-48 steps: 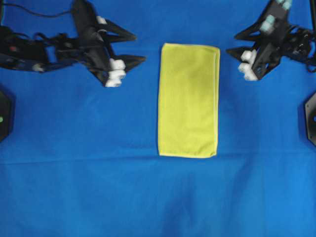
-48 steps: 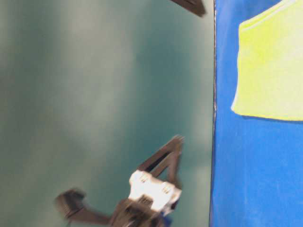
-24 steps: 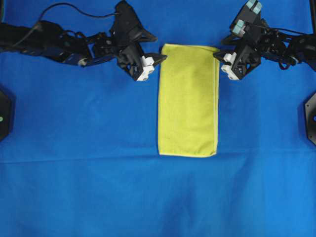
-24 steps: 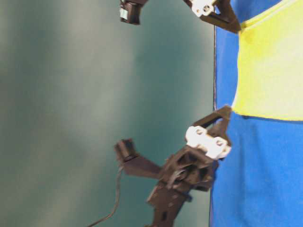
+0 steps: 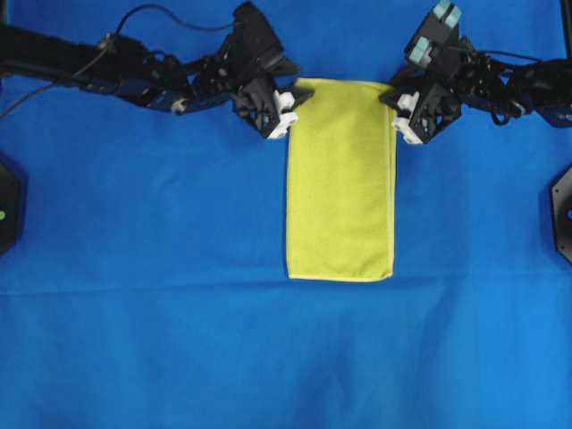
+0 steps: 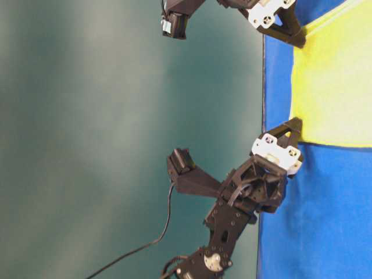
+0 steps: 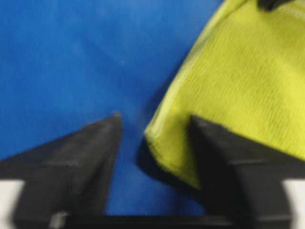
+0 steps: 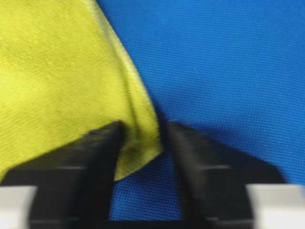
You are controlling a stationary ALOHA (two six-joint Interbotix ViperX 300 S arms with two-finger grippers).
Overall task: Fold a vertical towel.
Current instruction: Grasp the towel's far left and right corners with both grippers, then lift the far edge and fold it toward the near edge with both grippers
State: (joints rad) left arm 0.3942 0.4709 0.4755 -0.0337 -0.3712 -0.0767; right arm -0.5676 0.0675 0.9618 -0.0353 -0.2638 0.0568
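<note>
Here, the rectangular yellow-green microfibre towel [image 5: 340,179] lies flat and unfolded on the blue table cloth [image 5: 179,340]. The left gripper [image 5: 293,100], jaws spread, straddles one far corner; the right gripper [image 5: 393,101], jaws narrower, brackets the other without clearly pinching. All folding remains.

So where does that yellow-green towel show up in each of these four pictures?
Overhead: the towel lies top centre, long side running up and down.
Table-level: upper right, cut by the frame edge.
Left wrist: upper right, its corner between the left hand fingers.
Right wrist: left half, its corner between the right hand fingers.
Shared landmark: the blue table cloth.
</note>
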